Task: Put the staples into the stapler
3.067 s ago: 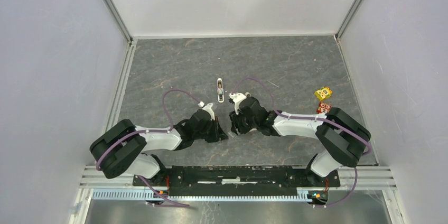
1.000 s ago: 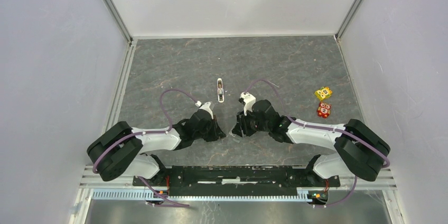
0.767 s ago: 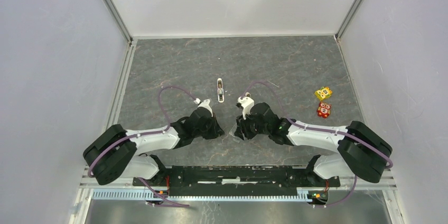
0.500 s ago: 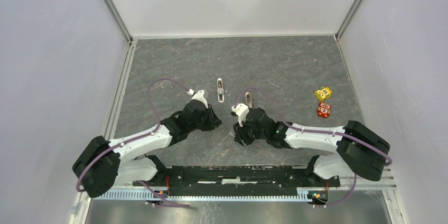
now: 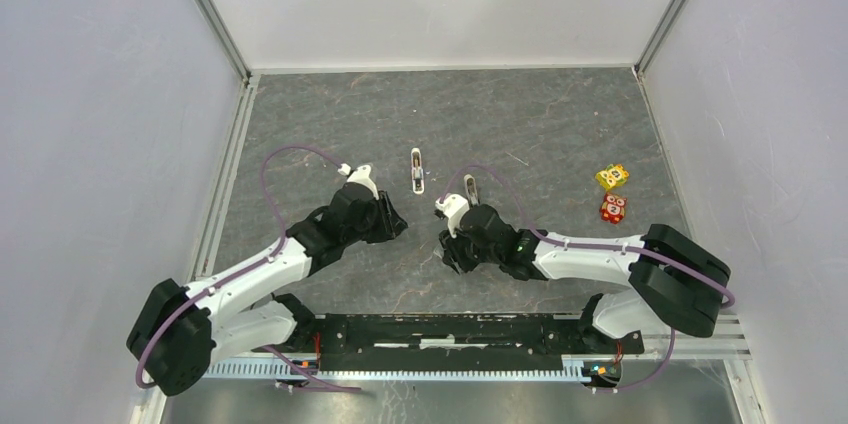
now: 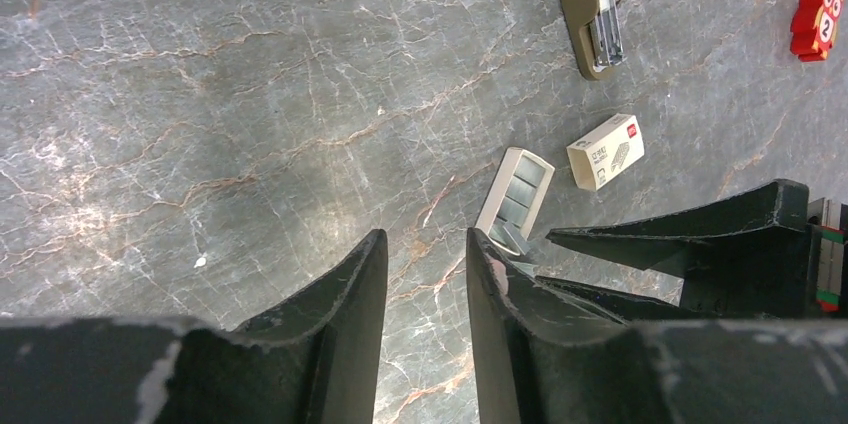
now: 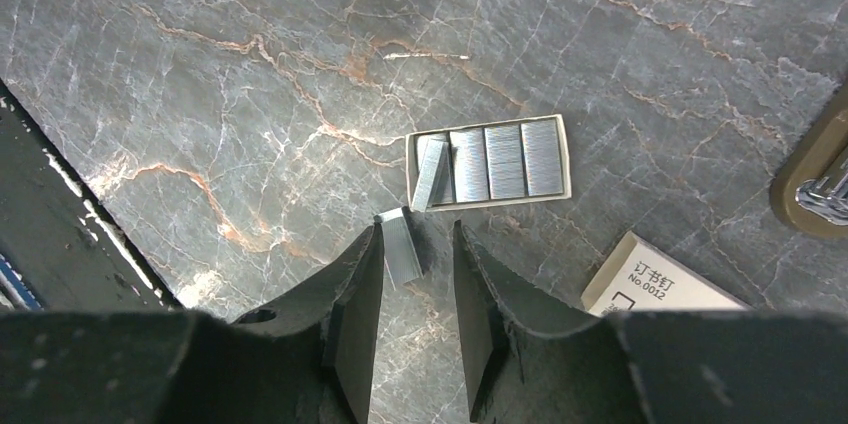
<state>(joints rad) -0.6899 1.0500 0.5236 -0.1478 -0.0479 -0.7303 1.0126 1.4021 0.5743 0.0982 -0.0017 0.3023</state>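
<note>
My left gripper (image 6: 425, 244) hangs over the table (image 6: 200, 94), jaws apart and empty. Past it lie the tray (image 6: 515, 199) of staples and, farther off, the stapler (image 6: 597, 6) with its metal channel showing. My right gripper (image 7: 415, 234) straddles one loose strip of staples (image 7: 402, 244) just beside the tray, jaws apart, with a gap on one side. I should centre on the strip, then close gently on its long sides so it neither twists nor breaks.
</note>
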